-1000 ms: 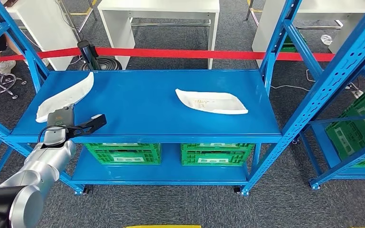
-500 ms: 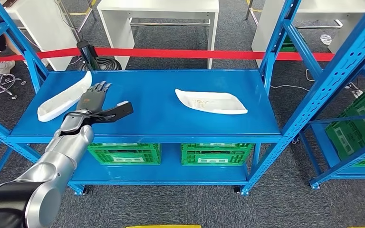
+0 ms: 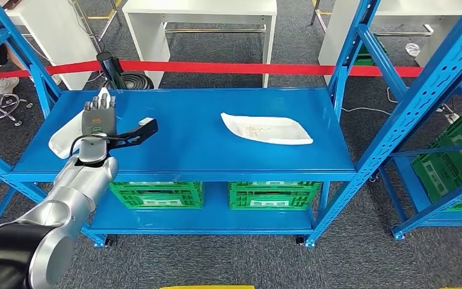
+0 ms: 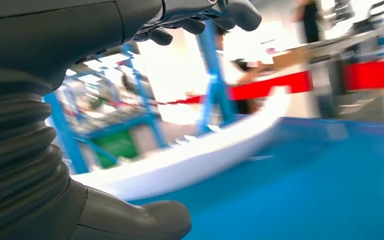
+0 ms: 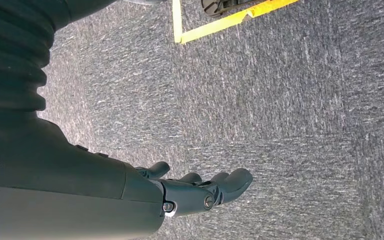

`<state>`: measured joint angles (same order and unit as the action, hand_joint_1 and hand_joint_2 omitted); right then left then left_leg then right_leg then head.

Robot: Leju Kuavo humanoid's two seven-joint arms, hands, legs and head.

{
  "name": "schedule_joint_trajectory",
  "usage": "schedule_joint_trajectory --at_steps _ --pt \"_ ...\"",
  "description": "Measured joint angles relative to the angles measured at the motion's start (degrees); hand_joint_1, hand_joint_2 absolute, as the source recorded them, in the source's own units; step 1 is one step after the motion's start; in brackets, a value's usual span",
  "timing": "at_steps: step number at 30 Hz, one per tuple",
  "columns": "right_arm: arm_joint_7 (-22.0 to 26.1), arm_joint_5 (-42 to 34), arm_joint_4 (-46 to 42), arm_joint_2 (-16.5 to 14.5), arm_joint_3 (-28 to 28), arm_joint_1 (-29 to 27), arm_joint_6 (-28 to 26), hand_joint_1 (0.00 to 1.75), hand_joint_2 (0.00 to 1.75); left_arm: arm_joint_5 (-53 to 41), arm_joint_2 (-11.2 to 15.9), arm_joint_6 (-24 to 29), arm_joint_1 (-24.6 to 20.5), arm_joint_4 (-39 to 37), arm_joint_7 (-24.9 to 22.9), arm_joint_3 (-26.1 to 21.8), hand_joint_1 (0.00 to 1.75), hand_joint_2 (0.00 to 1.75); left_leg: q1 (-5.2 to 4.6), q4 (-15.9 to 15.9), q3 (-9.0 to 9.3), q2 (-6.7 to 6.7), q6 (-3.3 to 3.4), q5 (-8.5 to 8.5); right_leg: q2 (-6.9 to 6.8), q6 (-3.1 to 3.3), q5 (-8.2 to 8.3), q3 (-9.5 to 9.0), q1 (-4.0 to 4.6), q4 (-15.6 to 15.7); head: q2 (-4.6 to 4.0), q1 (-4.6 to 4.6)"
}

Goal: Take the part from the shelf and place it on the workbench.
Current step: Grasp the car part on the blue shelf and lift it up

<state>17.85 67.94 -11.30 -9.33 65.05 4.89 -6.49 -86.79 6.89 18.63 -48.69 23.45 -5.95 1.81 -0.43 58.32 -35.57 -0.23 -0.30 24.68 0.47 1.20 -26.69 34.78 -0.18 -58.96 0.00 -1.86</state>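
A long white moulded part point(image 3: 66, 133) lies at the far-left corner of the blue shelf point(image 3: 204, 147), not yet lifted, as the robot's left hand point(image 3: 98, 117) hovers over its inner edge with fingers spread and nothing in its grip; the left wrist view shows the part point(image 4: 200, 157) just beyond the thumb. A second white part point(image 3: 266, 129) rests well apart to the right. The task looks barely begun: grasp, carry and placing on the workbench all remain. Half a second earlier the hand was nearer and further right, angled toward the shelf's middle; it has since swung left and farther in. The right hand point(image 5: 200, 192) hangs unclenched and empty above grey carpet point(image 5: 290, 100).
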Motion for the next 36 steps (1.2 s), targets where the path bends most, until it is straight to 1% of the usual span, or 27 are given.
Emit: schedule_joint_trajectory --at_steps 2,6,11,16,21,27,36 --pt "0.0 0.1 0.0 0.0 0.0 0.0 0.0 0.0 1.75 -0.9 1.3 -1.0 -0.3 -1.1 -2.4 0.8 0.0 1.75 0.0 0.0 0.0 0.01 -0.01 0.0 0.0 0.01 0.0 0.02 0.0 0.0 0.0 -0.01" --pt "0.0 0.2 0.0 0.0 0.0 0.0 0.0 0.0 1.75 -1.0 3.1 -1.6 -0.5 -2.6 -3.5 1.8 0.0 1.75 0.01 0.0 -0.01 -0.04 -0.01 0.0 -0.08 0.08 -0.06 0.0 0.02 0.0 0.0 -0.02" --pt "-0.4 0.6 0.0 0.0 0.0 0.0 0.1 0.0 1.75 -1.1 5.0 -4.4 -0.6 -4.0 -6.1 2.1 0.0 1.75 0.01 0.0 -0.01 0.04 -0.03 0.02 0.02 0.1 -0.07 0.01 0.03 0.0 0.0 0.0" --pt "-0.6 1.0 0.0 0.0 0.0 -0.1 0.2 0.0 1.75 -0.9 7.8 -5.5 -0.5 -5.0 -6.8 2.0 0.0 1.75 0.02 0.0 -0.01 0.04 -0.04 0.03 0.02 0.12 -0.08 0.02 0.03 0.0 0.0 -0.01" --pt "-0.5 1.2 0.0 0.0 0.0 -0.1 0.2 0.0 1.75 -0.1 9.8 -5.8 0.3 -5.9 -6.8 1.1 0.0 1.75 0.03 0.0 -0.02 0.01 -0.06 0.04 -0.03 0.18 -0.12 0.01 0.06 0.0 0.0 -0.01" --pt "-0.5 1.4 0.0 0.0 0.0 -0.1 0.3 0.0 1.75 1.0 10.9 -5.8 1.5 -6.7 -6.7 -0.4 0.0 1.75 0.03 0.0 -0.02 -0.03 -0.07 0.04 -0.06 0.18 -0.13 0.01 0.06 0.0 0.0 0.0" --pt "-0.5 1.5 0.0 0.0 0.0 -0.1 0.3 0.0 1.75 1.0 11.3 -5.8 1.8 -7.2 -6.7 -1.2 0.0 1.75 0.03 0.0 -0.02 -0.04 -0.06 0.04 -0.08 0.17 -0.13 -0.01 0.05 0.0 0.0 -0.01"
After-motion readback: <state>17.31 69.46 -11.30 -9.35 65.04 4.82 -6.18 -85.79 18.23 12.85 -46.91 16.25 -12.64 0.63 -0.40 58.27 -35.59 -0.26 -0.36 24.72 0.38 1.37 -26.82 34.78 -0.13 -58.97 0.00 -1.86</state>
